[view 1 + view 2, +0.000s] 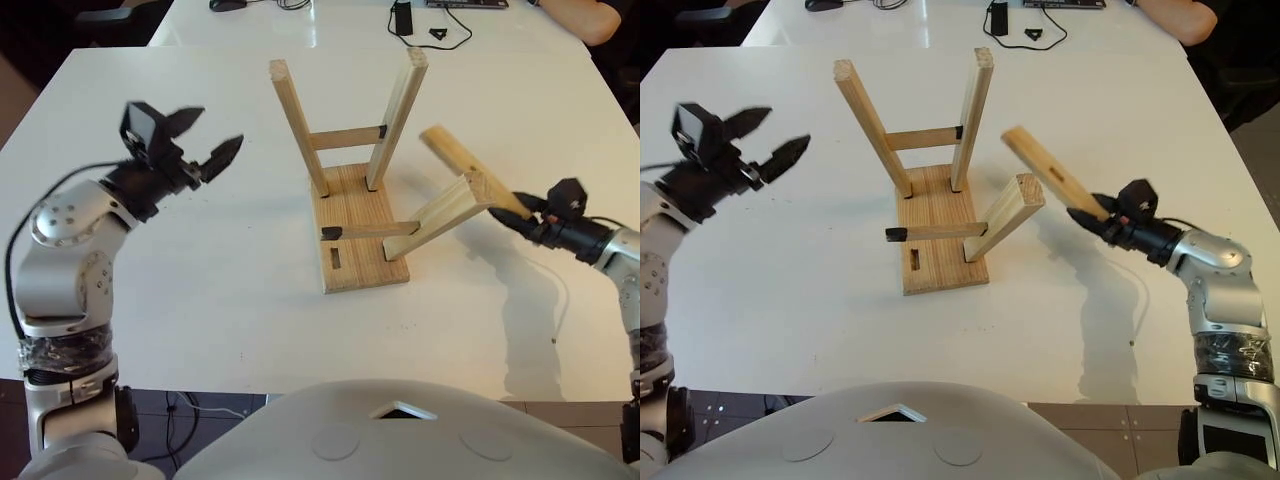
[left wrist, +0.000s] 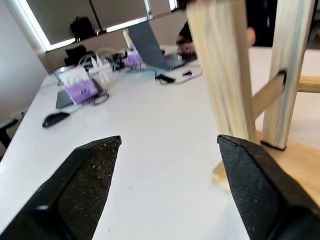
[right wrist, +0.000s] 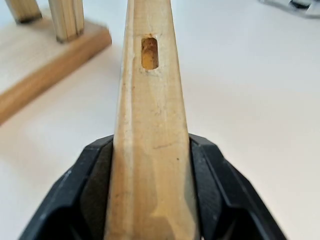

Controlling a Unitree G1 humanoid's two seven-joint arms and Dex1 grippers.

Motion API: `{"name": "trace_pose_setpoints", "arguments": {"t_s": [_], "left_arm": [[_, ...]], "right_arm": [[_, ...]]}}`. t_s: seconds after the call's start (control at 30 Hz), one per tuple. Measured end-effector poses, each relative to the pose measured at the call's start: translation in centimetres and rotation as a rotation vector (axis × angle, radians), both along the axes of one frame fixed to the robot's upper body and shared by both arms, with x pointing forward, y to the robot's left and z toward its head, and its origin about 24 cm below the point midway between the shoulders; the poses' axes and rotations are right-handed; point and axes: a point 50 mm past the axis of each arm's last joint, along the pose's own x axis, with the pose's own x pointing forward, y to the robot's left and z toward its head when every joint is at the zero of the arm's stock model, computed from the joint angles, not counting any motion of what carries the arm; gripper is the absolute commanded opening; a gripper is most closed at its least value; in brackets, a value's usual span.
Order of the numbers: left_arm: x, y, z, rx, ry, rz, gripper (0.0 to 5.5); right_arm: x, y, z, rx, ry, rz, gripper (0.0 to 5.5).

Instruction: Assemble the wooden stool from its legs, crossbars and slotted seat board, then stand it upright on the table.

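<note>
Gripping loose leg (image 1: 450, 152) in right end effector (image 1: 520, 212), long axis pointing far-left. Seat board (image 1: 360, 268) lying left of it on desk (image 1: 200, 290), probably aiming for near-left slot (image 1: 336, 258). Hovering left end effector (image 1: 220, 128) wide, left of board.

Four legs (image 1: 296, 122) in all — three standing in the seat board (image 1: 362, 262), one held in the air. Two crossbars (image 1: 345, 137), one seat board (one bare slot (image 1: 336, 258) showing)
</note>
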Motion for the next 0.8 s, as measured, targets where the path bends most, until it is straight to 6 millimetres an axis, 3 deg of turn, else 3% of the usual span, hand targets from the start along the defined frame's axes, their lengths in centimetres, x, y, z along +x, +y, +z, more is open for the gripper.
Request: {"name": "trace_pose_setpoints", "arguments": {"t_s": [0.17, 0.27, 0.33, 0.43, 0.6, 0.8], "left_arm": [[-0.5, -4.0, 4.1, -0.128, -0.068, -0.239, 3.56], [-0.5, -6.1, 6.5, -0.271, -0.068, -0.374, 3.56], [-1.0, -7.0, 7.5, -0.32, -0.06, -0.477, 3.56], [-2.3, -7.8, 7.8, -0.362, -0.014, -0.637, 3.56], [-3.0, -8.6, 7.8, -0.402, 0.04, -0.737, 3.56], [-4.0, -9.5, 8.4, -0.468, 0.045, -0.854, 3.56]], "right_arm": [[0.0, 1.7, 7.6, 0.298, -0.256, 0.122, 2.04], [-1.0, 4.9, 12.0, 0.468, -0.374, 0.348, 2.04], [-1.7, 6.6, 13.6, 0.53, -0.4, 0.47, 2.04], [-2.4, 8.4, 14.8, 0.601, -0.388, 0.604, 2.04], [-2.7, 10.6, 15.7, 0.622, -0.351, 0.753, 2.04], [-2.7, 11.9, 14.5, 0.592, -0.256, 0.828, 2.04]]}}
